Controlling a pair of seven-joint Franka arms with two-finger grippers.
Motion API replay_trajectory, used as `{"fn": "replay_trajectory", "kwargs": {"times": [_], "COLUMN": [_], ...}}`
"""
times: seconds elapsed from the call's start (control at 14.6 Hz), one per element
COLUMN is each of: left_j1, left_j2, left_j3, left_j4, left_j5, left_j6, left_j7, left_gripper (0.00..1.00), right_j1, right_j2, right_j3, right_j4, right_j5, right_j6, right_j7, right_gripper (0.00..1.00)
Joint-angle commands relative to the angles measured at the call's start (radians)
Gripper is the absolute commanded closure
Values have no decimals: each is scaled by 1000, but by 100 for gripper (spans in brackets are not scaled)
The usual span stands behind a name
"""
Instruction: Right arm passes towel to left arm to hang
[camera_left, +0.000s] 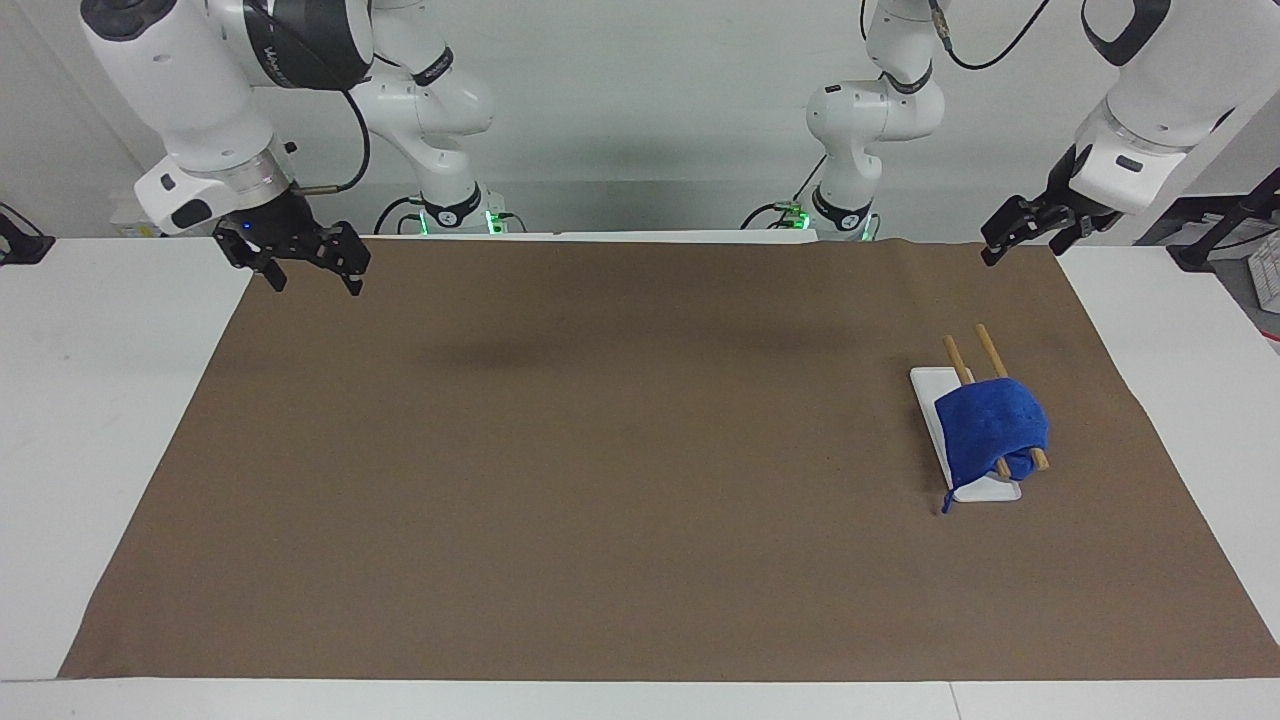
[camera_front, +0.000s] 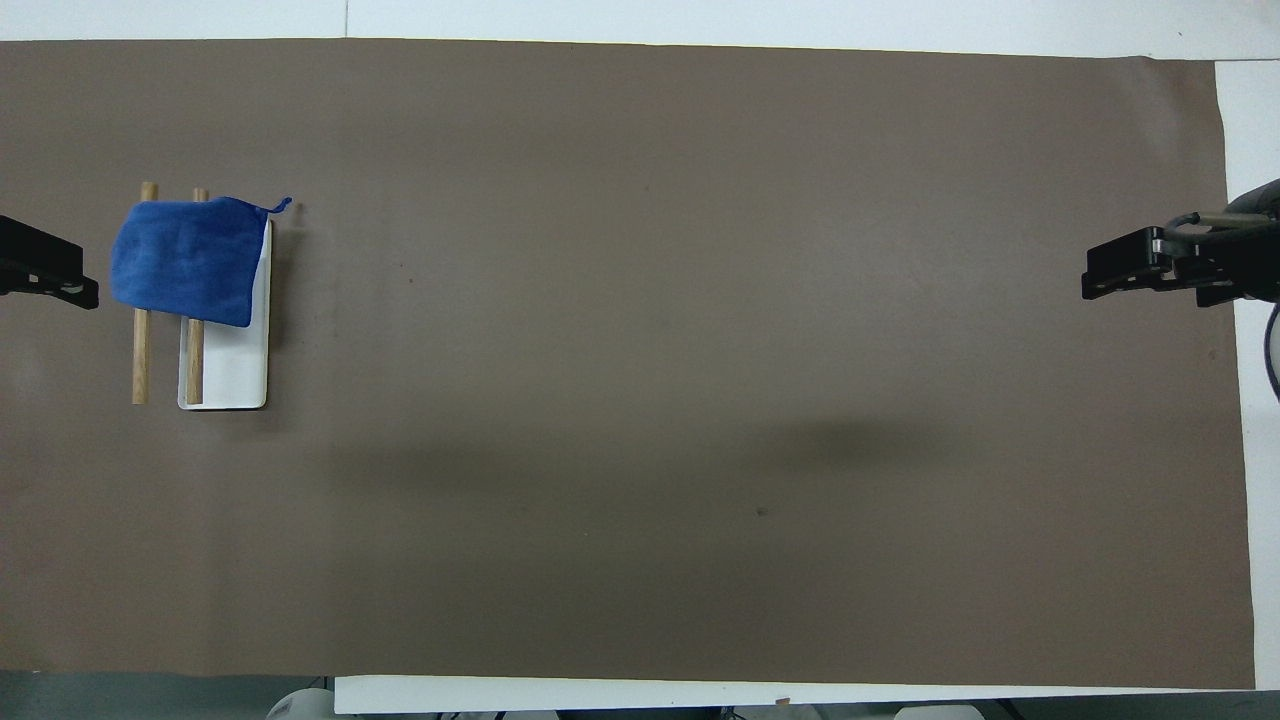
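Observation:
The blue towel hangs draped over two wooden rods on a white rack base at the left arm's end of the table; its loop dangles off one corner. It also shows in the overhead view. My left gripper is up in the air over the brown mat's corner near the rack, open and empty; it also shows in the overhead view. My right gripper, with its blue light, waits open and empty over the mat's edge at the right arm's end.
A brown mat covers most of the white table. The rack's rods and base are the only raised things on it.

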Motion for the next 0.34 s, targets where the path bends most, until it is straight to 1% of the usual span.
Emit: {"fn": "replay_trajectory", "kwargs": {"times": [0.0, 0.27], "left_j1": [20, 18], "left_j2": [-3, -24], "left_j3": [6, 6], "left_j4": [17, -11], "left_j5": [-16, -19], "left_j6": [-27, -17], "left_j7": [47, 52], "left_gripper": [0, 0], "right_j1": [0, 0], "right_j2": [-20, -20], "right_j3": [-14, -14], "right_j4": [-21, -21], "right_j5": [15, 17], "right_j6": [-3, -3], "right_j7": [-19, -19], "right_gripper": [0, 0]}}
